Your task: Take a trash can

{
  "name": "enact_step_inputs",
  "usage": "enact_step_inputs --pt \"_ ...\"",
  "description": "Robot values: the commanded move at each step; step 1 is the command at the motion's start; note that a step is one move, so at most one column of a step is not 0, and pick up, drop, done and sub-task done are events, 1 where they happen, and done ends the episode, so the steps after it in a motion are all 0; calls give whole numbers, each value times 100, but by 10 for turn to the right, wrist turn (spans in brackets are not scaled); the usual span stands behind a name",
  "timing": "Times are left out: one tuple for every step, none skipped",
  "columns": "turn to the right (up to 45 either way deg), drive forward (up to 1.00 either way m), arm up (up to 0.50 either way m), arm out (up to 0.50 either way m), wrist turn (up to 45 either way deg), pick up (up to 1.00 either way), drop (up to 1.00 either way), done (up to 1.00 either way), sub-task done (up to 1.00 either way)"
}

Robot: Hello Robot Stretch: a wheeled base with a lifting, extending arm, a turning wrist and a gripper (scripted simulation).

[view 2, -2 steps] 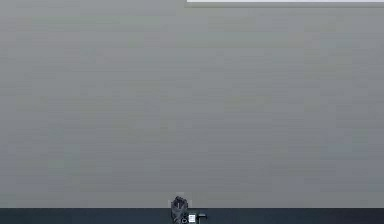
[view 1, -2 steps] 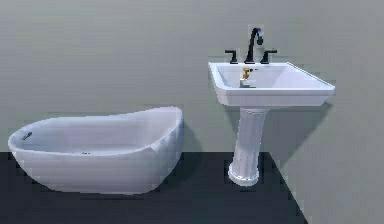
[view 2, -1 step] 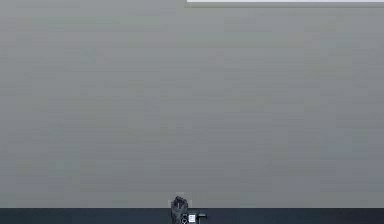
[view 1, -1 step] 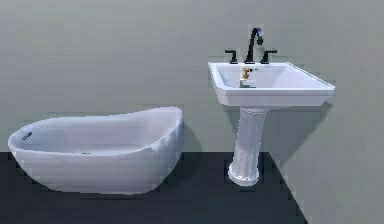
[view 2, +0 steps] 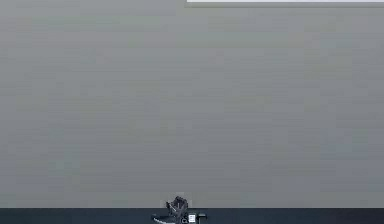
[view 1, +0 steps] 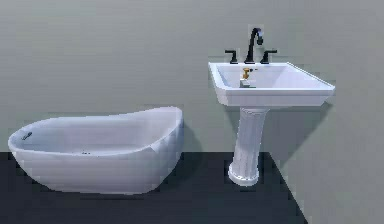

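Evidently searching: white pedestal sink [view 1: 268,85] at 2 o'clock. My dark gripper [view 2: 168,215] holds nothing, grip state untellable; next turn to find trash can.

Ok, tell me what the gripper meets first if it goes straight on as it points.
Most likely the grey wall: beyond the gripper lie just a strip of dark floor and that bare wall. How far off the wall stands is unclear.

I saw a bathtub [view 1: 100,150] that looked smooth and glossy white, a pedestal sink [view 1: 270,88] with the same slick glaze, its faucet [view 1: 255,45] matt black metal, wall [view 1: 100,50] flat matt grey, floor [view 1: 200,200] dark and dull, gripper [view 2: 165,216] matt black.
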Motion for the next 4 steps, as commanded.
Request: enact_step_inputs --pt "0 0 0 0 360 0 0 0 0" --pt "0 0 -30 0 0 0 0 0 0" --pt "0 0 0 0 0 100 0 0 0" --pt "0 0 10 0 0 0 0 0 0"
